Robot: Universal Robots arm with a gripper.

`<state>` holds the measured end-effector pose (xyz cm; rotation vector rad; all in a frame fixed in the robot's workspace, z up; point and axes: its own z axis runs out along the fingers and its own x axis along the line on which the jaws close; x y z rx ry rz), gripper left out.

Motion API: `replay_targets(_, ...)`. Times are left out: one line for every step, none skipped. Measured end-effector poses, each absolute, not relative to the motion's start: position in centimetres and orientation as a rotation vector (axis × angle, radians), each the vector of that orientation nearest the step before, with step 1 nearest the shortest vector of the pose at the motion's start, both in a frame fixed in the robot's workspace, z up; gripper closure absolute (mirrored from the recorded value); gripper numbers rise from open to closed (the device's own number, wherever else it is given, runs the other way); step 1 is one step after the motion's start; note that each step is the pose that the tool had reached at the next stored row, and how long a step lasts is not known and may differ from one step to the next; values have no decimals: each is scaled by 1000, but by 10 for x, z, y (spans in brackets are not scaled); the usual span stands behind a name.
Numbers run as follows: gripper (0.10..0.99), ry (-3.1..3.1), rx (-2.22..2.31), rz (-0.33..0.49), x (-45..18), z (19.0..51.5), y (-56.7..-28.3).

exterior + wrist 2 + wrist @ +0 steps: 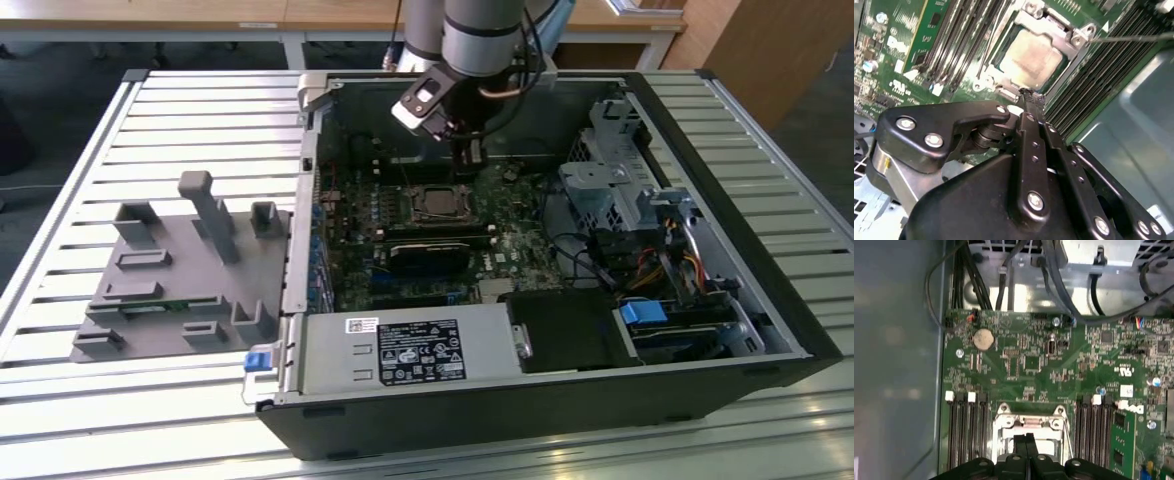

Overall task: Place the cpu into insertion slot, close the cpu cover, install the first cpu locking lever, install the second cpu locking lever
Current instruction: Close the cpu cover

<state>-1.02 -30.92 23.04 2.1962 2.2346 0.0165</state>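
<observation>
A ribbed grey metal table [200, 100] carries an open black case [534, 420], with a grey moulded fixture [174, 280] at the exterior view's left and the green board [400, 270] mid-frame. The dull beige cpu [1031, 55] already lies flat in the slot [414, 203], and the thin silver cover [1076, 37] frames it, apparently down; a wire-thin lever [1134, 37] seems unlatched, so both levers look left to do. The black gripper [1030, 97], fingers pressed together, sits at the cover's edge, seemingly hovering above it.

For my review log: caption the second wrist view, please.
Gripper, jaws shut, tip at the edge of the cpu cover lying closed over the seated cpu.
</observation>
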Motion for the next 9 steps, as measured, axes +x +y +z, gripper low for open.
replay_targets(980, 2234, 2196, 17, -12, 230, -309)
replay_targets(980, 2234, 2196, 17, -14, 230, -309)
replay_targets(980, 2234, 2196, 17, -15, 229, -309)
replay_targets(980, 2234, 2196, 17, -15, 228, -309)
replay_targets(980, 2234, 2196, 17, -16, 227, -309)
replay_targets(980, 2234, 2196, 17, -16, 226, -309)
replay_targets(980, 2234, 2196, 17, -18, 225, -309)
replay_targets(980, 2234, 2196, 17, -20, 224, -309)
replay_targets(980, 2234, 2196, 17, -22, 223, -309)
